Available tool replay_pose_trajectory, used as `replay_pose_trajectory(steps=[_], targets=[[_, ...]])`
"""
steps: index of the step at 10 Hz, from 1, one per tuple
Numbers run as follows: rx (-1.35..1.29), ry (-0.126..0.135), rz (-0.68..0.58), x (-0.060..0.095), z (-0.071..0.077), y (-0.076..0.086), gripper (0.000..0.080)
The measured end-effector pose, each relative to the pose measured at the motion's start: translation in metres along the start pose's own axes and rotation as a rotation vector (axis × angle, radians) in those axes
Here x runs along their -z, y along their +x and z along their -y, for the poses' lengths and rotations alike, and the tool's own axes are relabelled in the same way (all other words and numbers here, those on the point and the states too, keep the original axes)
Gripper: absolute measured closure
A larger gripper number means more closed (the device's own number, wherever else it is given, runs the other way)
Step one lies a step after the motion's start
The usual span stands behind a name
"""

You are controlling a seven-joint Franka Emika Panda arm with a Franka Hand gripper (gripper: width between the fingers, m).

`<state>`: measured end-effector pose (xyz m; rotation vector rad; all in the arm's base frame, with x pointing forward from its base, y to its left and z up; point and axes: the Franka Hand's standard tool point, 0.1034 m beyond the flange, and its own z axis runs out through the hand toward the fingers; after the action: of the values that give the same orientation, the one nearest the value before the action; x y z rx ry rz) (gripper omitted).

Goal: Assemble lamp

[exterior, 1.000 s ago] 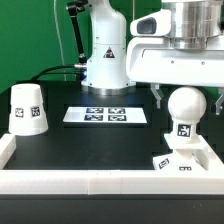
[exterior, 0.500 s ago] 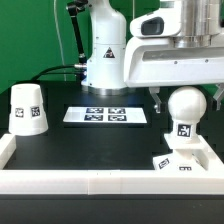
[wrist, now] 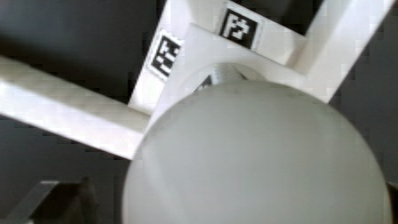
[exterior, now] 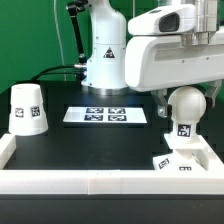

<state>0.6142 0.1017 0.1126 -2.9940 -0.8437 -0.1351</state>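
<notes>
The round white bulb (exterior: 187, 106) stands upright on the low square base (exterior: 190, 160) at the exterior view's right. My gripper (exterior: 189, 104) is open, with one dark finger on each side of the bulb's ball. Touch cannot be told. In the wrist view the bulb (wrist: 267, 160) fills most of the picture, with the tagged base (wrist: 210, 48) behind it and one finger (wrist: 50, 200) showing at the edge. The tapered shade (exterior: 27, 107) stands alone at the exterior view's left, far from the gripper.
The marker board (exterior: 106, 115) lies flat on the black table in the middle. A white raised rail (exterior: 90, 183) runs along the front and up the sides. The robot's white pedestal (exterior: 105, 55) stands at the back.
The arm's hand has turned but barely shifted, and the fingers still flank the bulb. Bulb, base and shade have not moved.
</notes>
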Motion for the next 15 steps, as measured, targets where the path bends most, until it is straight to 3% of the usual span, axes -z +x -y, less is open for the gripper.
replay_pose_trajectory(steps=[5,10,12,13,15], targets=[[0.411,-0.014,0.067,-0.0045,0.0016,-0.0085,0.01],[0.701,-0.03,0.081,-0.0021,0.0021,-0.0043,0.01],[0.697,-0.031,0.08,-0.0023,0.0,-0.0054,0.0119],[0.697,-0.031,0.08,-0.0023,-0.0001,-0.0055,0.0223],[0.665,-0.032,0.08,-0.0023,-0.0004,-0.0056,0.0223]])
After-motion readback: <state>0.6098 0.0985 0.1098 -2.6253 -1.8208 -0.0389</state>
